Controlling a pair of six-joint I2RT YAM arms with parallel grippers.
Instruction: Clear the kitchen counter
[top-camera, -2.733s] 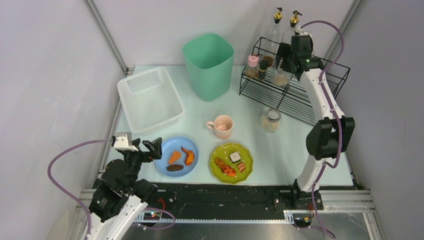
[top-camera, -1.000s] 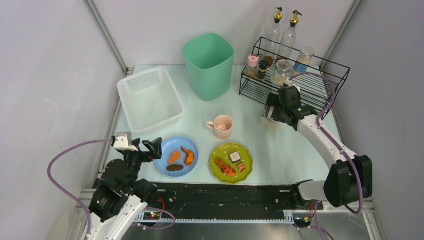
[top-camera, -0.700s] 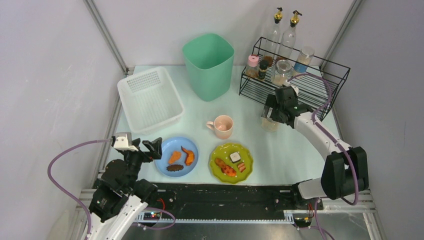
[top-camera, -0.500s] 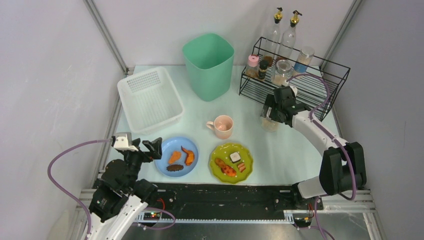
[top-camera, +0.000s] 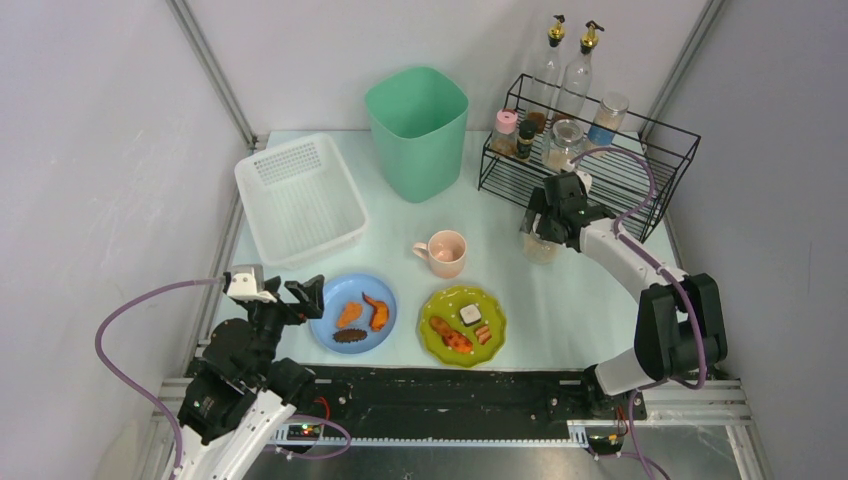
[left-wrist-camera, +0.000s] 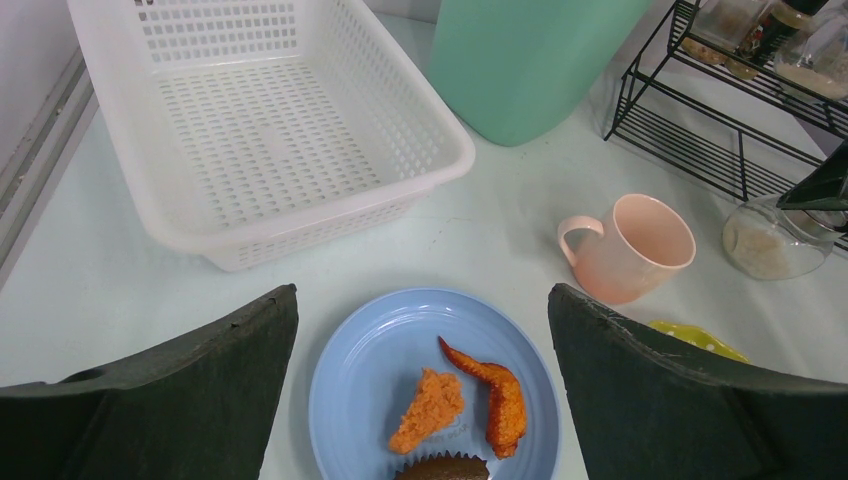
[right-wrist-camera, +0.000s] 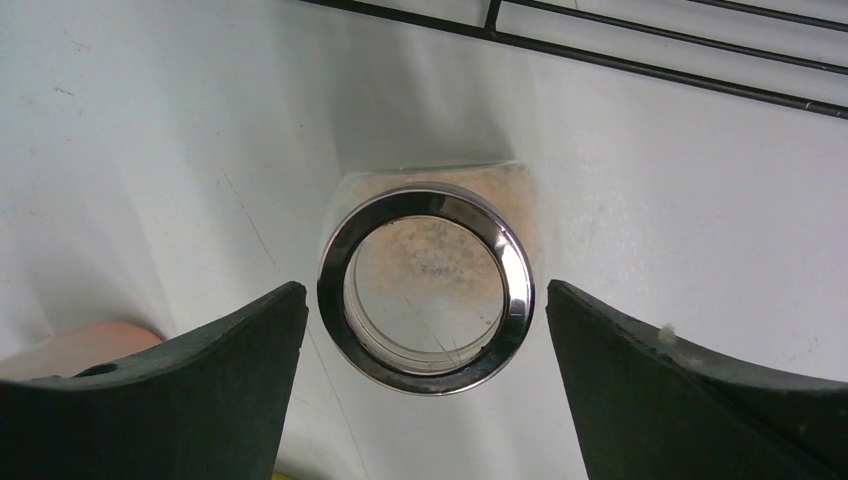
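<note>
Bench (top-camera: 590, 300): the pale mint-white top lay ahead of both my arm bases and carried everything listed below.
Glass jar (right-wrist-camera: 425, 288): it stood upright on the bench just in front of the rack, with its metal-rimmed lid facing up and pale grains inside.
Right tool (top-camera: 544, 226): released. I held it over the jar with one finger on each side of the lid, and a thin gap showed on both sides.
Pink mug (top-camera: 445, 252): it stood upright to the left of the jar, with its handle pointing left.
Green plate (top-camera: 445, 298): it sat toward the near edge, in front of the mug, with food pieces on it.
Blue plate (top-camera: 325, 300): it lay just left of the green plate and held three fried pieces.
Left tool (left-wrist-camera: 422, 300): released and spread wide, it gripped nothing as I held it by the near-left corner, just off the blue plate's left rim.
White basket (top-camera: 250, 195): the perforated basket sat at the far left of the bench.
Mint bin (top-camera: 417, 130): it stood upright at the back centre.
Black wire rack (top-camera: 640, 215): it stood at the back right, with two tall bottles (top-camera: 578, 80) on its upper shelf.
</note>
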